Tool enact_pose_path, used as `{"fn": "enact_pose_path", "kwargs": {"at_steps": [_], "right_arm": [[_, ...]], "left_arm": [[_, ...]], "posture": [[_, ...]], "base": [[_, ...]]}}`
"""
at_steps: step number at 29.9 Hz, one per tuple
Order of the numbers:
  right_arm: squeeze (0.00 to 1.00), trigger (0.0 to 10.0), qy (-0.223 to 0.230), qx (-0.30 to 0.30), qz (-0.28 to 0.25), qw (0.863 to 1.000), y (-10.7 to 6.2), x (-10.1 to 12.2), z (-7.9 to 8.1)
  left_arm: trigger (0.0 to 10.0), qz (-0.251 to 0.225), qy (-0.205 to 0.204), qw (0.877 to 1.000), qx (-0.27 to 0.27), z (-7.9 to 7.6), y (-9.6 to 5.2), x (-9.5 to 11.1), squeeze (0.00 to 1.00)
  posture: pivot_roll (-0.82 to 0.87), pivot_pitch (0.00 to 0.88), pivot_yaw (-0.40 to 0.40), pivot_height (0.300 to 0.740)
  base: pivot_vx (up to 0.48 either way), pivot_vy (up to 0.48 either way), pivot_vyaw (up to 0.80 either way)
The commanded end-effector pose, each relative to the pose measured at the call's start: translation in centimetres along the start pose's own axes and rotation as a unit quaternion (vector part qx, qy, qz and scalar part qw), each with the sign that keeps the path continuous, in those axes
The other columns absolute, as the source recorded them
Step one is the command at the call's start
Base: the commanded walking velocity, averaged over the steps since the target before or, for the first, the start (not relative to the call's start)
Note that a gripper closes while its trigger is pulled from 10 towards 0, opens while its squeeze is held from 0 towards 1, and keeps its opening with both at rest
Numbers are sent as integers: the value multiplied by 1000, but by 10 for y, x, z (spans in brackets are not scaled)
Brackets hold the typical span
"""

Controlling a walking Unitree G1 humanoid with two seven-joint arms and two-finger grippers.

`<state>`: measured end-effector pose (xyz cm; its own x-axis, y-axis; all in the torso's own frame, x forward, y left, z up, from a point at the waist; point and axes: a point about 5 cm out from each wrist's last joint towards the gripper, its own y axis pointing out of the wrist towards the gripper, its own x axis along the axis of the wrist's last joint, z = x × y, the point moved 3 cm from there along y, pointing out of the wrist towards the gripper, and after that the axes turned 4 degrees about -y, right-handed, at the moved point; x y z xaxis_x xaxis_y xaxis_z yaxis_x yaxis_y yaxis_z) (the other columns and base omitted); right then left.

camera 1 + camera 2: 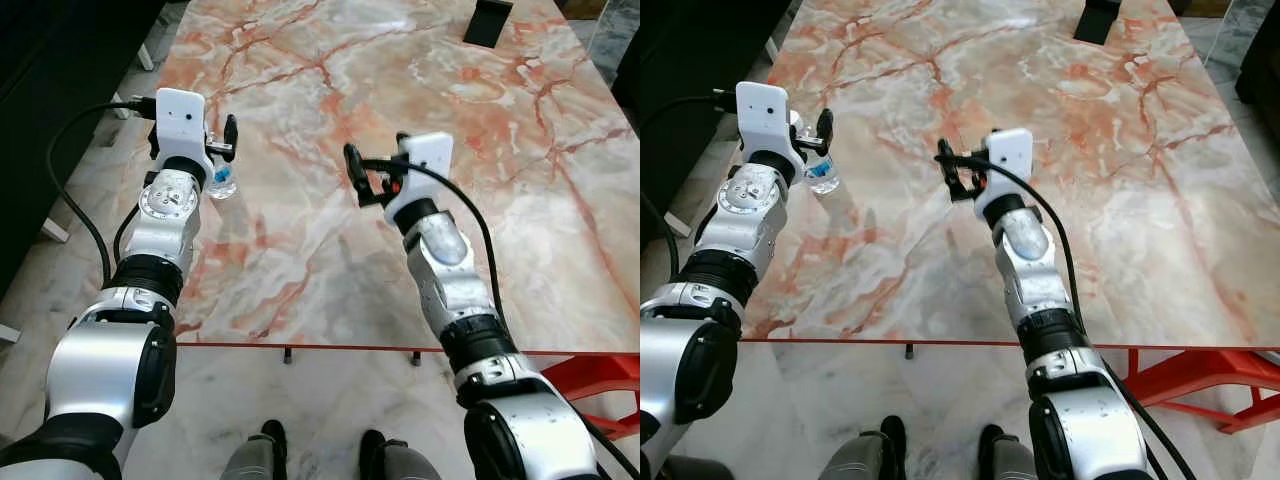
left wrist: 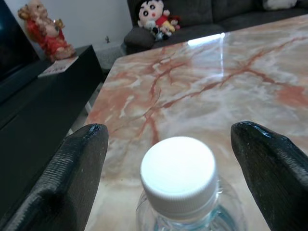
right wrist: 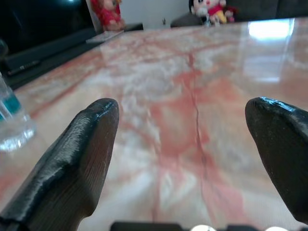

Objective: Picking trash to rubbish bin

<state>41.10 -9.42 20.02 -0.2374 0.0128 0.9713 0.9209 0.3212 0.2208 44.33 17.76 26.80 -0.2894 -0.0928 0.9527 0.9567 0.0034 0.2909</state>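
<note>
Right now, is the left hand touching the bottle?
Apart. In the left wrist view the bottle sits between the open fingers of the left hand, with bare table visible on both sides of its white cap.

No words, numbers or brand marks can be read here. The clear plastic bottle has a plain white cap and a blue band too blurred to read, and the paper on the black cabinet is illegible.
</note>
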Motion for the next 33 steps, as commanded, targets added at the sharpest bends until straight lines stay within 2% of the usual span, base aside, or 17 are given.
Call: {"fn": "enact_pose_path", "kwargs": {"at_steps": [1,4,5,6,18,33], "right_arm": [[0,10000,-7,9,0,1000,-2,0,4],[0,10000,-7,11,3,1000,-5,-3,6],[0,10000,-7,12,3,1000,-5,-3,6],[0,10000,-7,12,4,1000,-5,-4,6],[0,10000,-10,12,6,1000,-7,-3,5],[0,10000,-9,8,11,1000,-9,-6,4]], "left_arm": [[10000,4,-11,1000,15,6,3,3,0],[10000,8,-21,1000,20,7,4,3,0],[549,7,-27,999,20,6,4,4,0],[0,6,-31,999,19,6,4,4,0],[0,1,-36,999,2,2,7,10,0],[0,28,-28,999,-10,-4,6,0,0]], "posture": [[38,274,45,740],[36,272,45,740],[36,271,45,740],[36,270,46,740],[38,268,43,740],[37,262,45,740]], "base": [[0,0,0],[0,0,0],[0,0,0],[0,0,0],[0,0,0],[0,0,0]]}}
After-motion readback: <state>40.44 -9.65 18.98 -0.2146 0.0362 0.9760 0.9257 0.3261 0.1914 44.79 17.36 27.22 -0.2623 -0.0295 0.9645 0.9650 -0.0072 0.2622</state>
